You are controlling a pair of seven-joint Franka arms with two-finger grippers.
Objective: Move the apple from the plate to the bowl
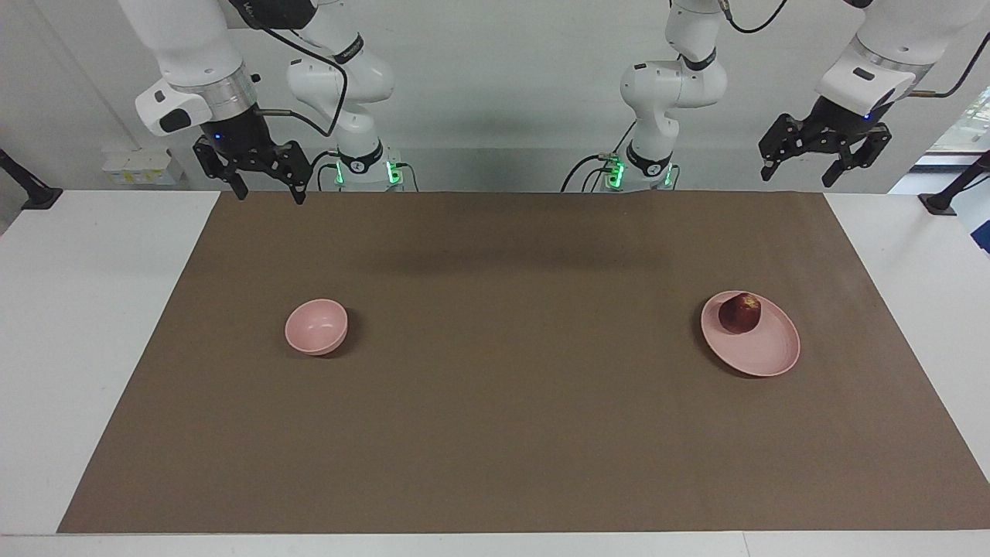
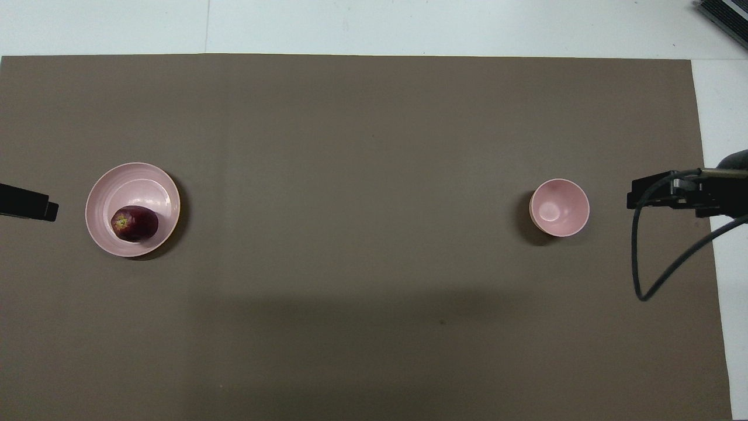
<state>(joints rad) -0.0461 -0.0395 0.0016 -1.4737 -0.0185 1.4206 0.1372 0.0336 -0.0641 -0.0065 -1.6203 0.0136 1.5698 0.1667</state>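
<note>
**Apple on the plate, both arms raised and waiting**

A brown mat point(image 1: 510, 363) covers most of a white table point(image 1: 93, 348), with a pale wall at the robots' end.

From the facing view, the apple point(image 1: 739, 313) lies on the plate point(image 1: 762, 352), on the part of it nearer the robots, toward the left arm's end of the table. The bowl point(image 1: 315, 326) stands empty toward the right arm's end, well apart from the plate. The left gripper point(image 1: 798, 172) hangs high over the table's edge, fingers spread apart and holding nothing. The right gripper point(image 1: 271, 190) hangs likewise over the mat's edge, fingers apart, and waits.

From overhead, the apple point(image 2: 134, 223) rests on its side against the plate's point(image 2: 105, 193) rim, its stem end turned sideways. The bowl point(image 2: 559, 207) shows a bare inside.

The pick has not begun. The left arm seems best placed: it should come straight down over the apple, straddle its widest part, and close gently so the round fruit does not roll.
</note>
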